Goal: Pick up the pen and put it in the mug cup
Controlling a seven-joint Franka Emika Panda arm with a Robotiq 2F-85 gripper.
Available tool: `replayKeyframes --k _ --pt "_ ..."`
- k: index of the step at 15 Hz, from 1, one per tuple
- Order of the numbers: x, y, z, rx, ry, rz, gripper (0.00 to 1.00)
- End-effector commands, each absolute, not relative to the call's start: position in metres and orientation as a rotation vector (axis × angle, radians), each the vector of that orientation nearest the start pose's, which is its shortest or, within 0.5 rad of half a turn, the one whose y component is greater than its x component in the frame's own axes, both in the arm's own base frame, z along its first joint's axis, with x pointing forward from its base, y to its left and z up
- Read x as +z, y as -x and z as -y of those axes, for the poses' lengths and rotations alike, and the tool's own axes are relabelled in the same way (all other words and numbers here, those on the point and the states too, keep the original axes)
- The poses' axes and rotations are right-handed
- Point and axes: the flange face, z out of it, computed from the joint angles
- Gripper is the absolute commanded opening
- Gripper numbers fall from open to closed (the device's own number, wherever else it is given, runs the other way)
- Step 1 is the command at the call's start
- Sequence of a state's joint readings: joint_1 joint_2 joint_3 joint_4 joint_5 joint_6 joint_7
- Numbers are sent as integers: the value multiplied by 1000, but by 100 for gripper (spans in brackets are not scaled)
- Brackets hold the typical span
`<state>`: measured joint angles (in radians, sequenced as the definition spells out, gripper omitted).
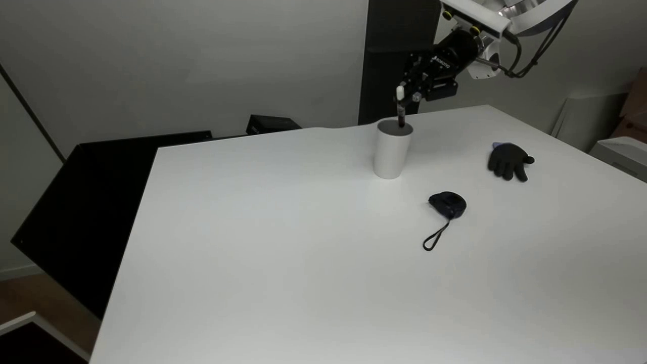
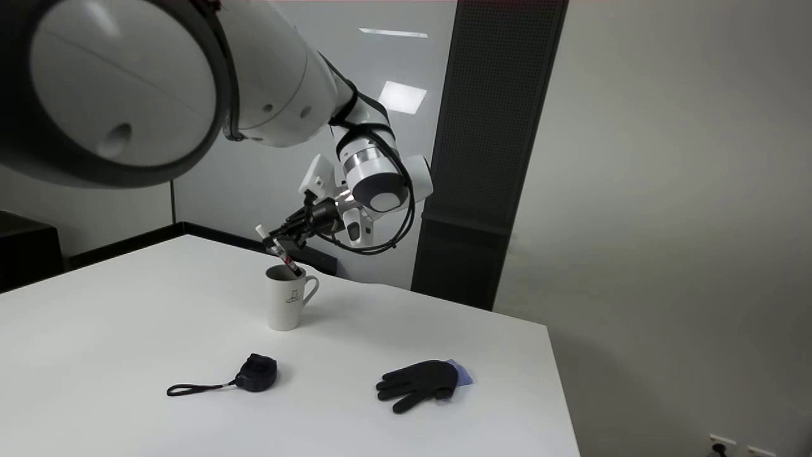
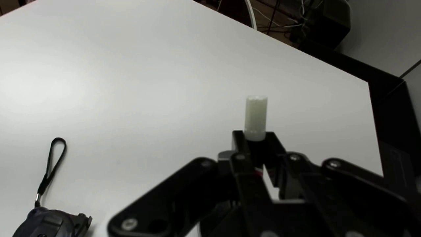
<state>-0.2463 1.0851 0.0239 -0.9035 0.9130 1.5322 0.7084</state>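
Observation:
The pen has a white end [image 1: 400,93] and a dark, printed body with some red [image 2: 287,259]. My gripper [image 2: 273,242] is shut on the pen near its white end, which sticks out past the fingertips [image 3: 255,144] in the wrist view. The pen is tilted, with its dark lower end at the mouth of the white mug. The mug [image 1: 390,155] stands upright on the table; its handle and small print show in an exterior view [image 2: 285,304]. I cannot tell how far the tip is inside the rim. The gripper hides most of the mug in the wrist view.
A black tape measure [image 1: 448,204] with a wrist loop lies in front of the mug; it also shows in the wrist view [image 3: 49,223]. A black glove [image 2: 420,383] lies on the white table [image 1: 252,253]. A wall stands close behind the table's far edge.

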Motion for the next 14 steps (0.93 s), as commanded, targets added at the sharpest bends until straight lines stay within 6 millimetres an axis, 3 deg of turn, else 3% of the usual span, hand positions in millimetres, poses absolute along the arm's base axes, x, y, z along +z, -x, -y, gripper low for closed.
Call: replayKeyframes --k 1,11,12,14 --pt "224 -754 104 814 1794 -1223 7" --pt "181 -745 115 874 1719 -1241 7" --pt "183 -745 112 865 1756 -1230 53" --pt "193 -747 108 847 1815 -1216 59"
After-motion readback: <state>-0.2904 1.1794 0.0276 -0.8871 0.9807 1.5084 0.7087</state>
